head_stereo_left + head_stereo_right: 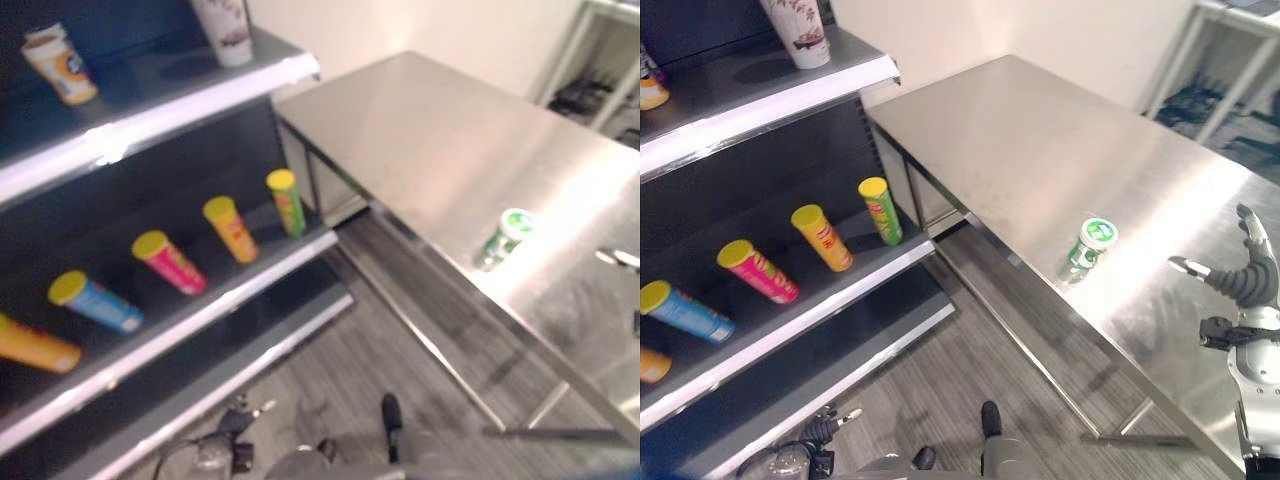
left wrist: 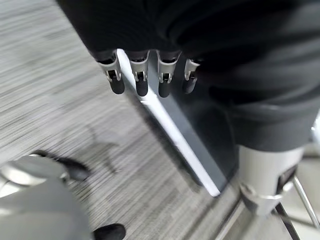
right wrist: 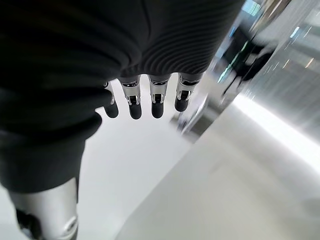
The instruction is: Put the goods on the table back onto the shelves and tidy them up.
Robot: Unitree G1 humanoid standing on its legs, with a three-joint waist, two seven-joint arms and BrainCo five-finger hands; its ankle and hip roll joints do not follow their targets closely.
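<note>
Steel table [image 1: 1040,130] runs from 12 o'clock toward 4 o'clock. One green can [image 1: 1087,247] with a white-and-green lid stands upright near the table's front edge, at about 3 o'clock, alone on the bare metal.

Shelves [image 1: 180,330] at 9 o'clock. Middle shelf holds a row of tall tubes with yellow lids, all upright: green tube [image 1: 287,201] nearest the table, then orange tube [image 1: 231,228], pink tube [image 1: 169,262], blue tube [image 1: 96,302], and another orange tube [image 1: 35,346] at the far end, partly cut off. Tubes sit apart from one another. Top shelf carries a white paper cup [image 1: 224,28] near its table-side end and a small orange-and-white container [image 1: 60,65] further along.

Right hand [image 1: 1245,275] at 4 o'clock, above the table, well apart from the can; fingers spread and loose, thumb out, holding nothing. Its wrist view shows the fingertips [image 3: 133,107] in a straight row against a white background.

Left hand [image 2: 145,70] hangs over the grey floor [image 2: 50,100] beside the bottom shelf edge; fingers straight, side by side, empty.
</note>
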